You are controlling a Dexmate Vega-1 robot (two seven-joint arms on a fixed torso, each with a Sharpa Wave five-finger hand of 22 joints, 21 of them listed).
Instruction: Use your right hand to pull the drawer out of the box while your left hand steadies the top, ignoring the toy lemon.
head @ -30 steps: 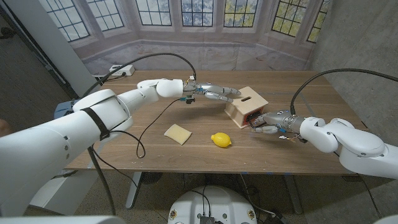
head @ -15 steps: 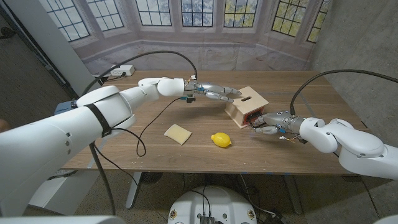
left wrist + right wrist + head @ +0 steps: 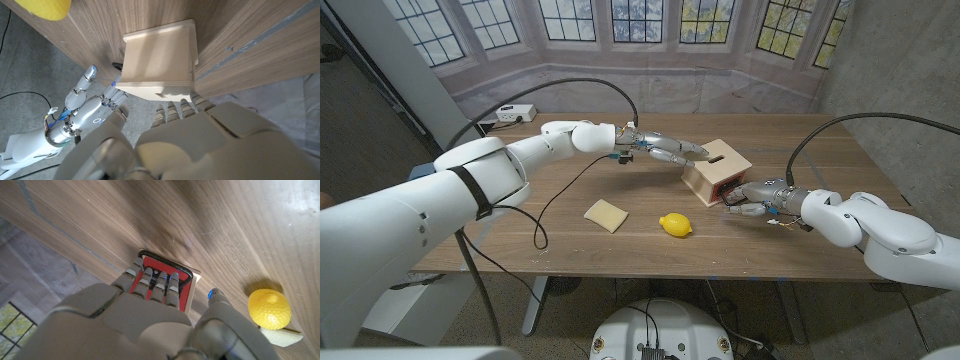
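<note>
A light wooden box [image 3: 715,160] with a slot in its top stands right of the table's middle. Its red drawer front [image 3: 724,187] faces my right hand [image 3: 758,194], whose fingers [image 3: 155,278] lie against the red front [image 3: 167,282] with the thumb held apart. No part of the drawer stands out of the box. My left hand [image 3: 665,148] reaches in from the far left with its fingers stretched out. Its fingertips [image 3: 181,106] are at the top edge of the box [image 3: 160,55], and I cannot tell whether they touch it. The yellow toy lemon [image 3: 674,225] lies in front of the box.
A tan square piece [image 3: 607,214] lies left of the lemon. A black cable [image 3: 555,195] loops over the table's left half, and a white power strip [image 3: 512,114] sits at the far left corner. Bare wood stretches along the front edge.
My left arm has swung slightly and its hand has edged a touch nearer the box. The right hand, the box and the lemon have not moved.
</note>
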